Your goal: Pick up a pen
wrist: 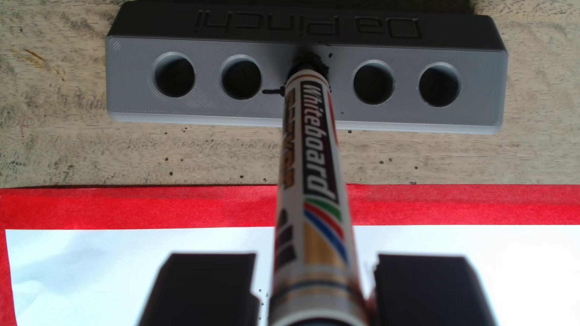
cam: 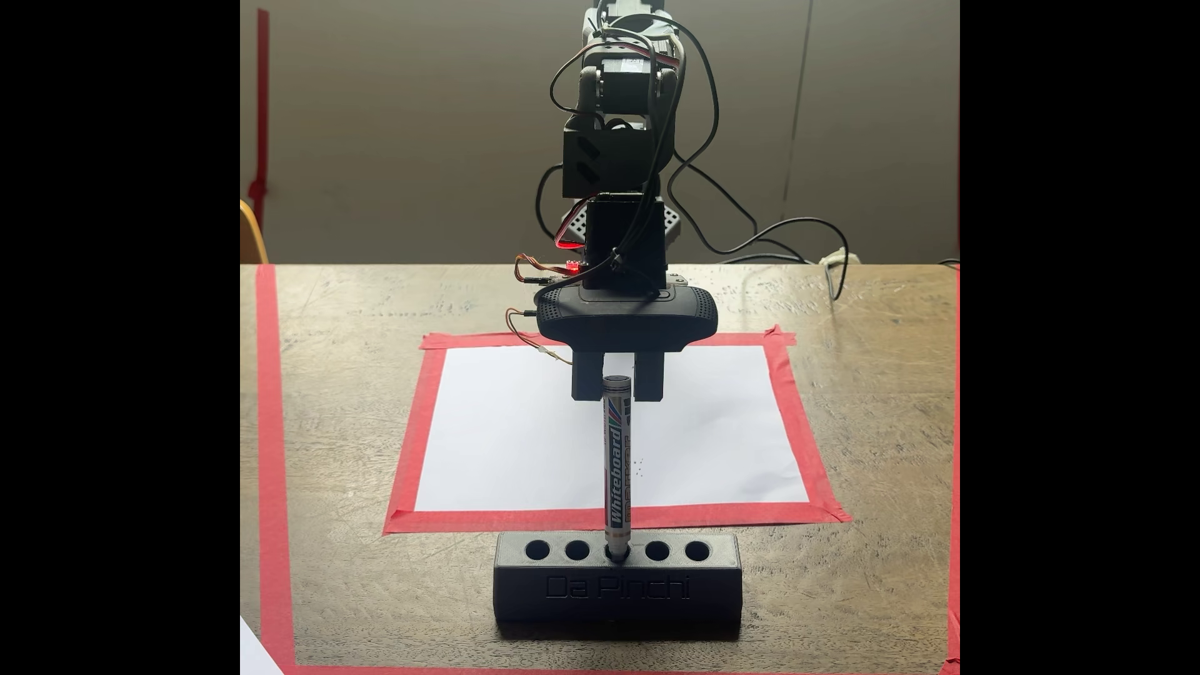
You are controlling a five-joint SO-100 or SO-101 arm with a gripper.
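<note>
Between the parted fingers of the hand (wrist: 315, 290), pen (wrist: 309, 175) stands tip-down in the holder's (cam: 617, 584) middle hole, not yet clamped. Risks: closing off-centre tips the pen; a tilted pull jams it and drags the holder across the tabletop (cam: 337, 402).

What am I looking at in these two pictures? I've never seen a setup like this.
This is a small black robot arm on a wooden table. The fixed view faces the arm from the front; the wrist view comes from a camera riding on the arm, looking down past its two-fingered pincer. On the table a white paper sheet is framed with red tape. In front of it sits a dark block with five holes, lettered "Da Pinchi". A slim white-and-grey whiteboard marker stands in the middle hole. The pincer's fingers sit either side of the marker's top, with gaps visible, so it looks open, not yet gripping.
</note>
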